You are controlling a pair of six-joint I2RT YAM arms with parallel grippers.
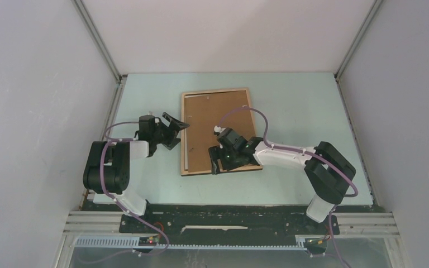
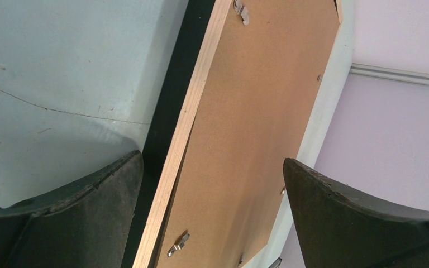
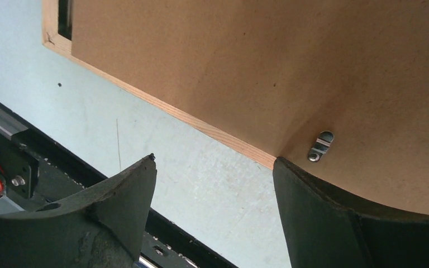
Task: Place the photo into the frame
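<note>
The thin rectangular picture frame of light tan wood lies face down, flat on the pale green table. A plain brown backing board lies askew on it, not yet seated, with small metal turn clips along its rim. The glossy mountain photo shows in no view, so you cannot tell whether it sits beneath the board. Judge the frame light and stiff but shallow, with little edge to pinch while it lies flat, and any glazing under it breakable. The wood rail, not the board, looks the place to take hold, and the clips likely want turning once the board is seated. Your left gripper hovers at the frame's left rail, jaws spread wide and holding nothing. Your right gripper hangs over the near edge, jaws likewise wide apart and empty, one finger above the board.
</note>
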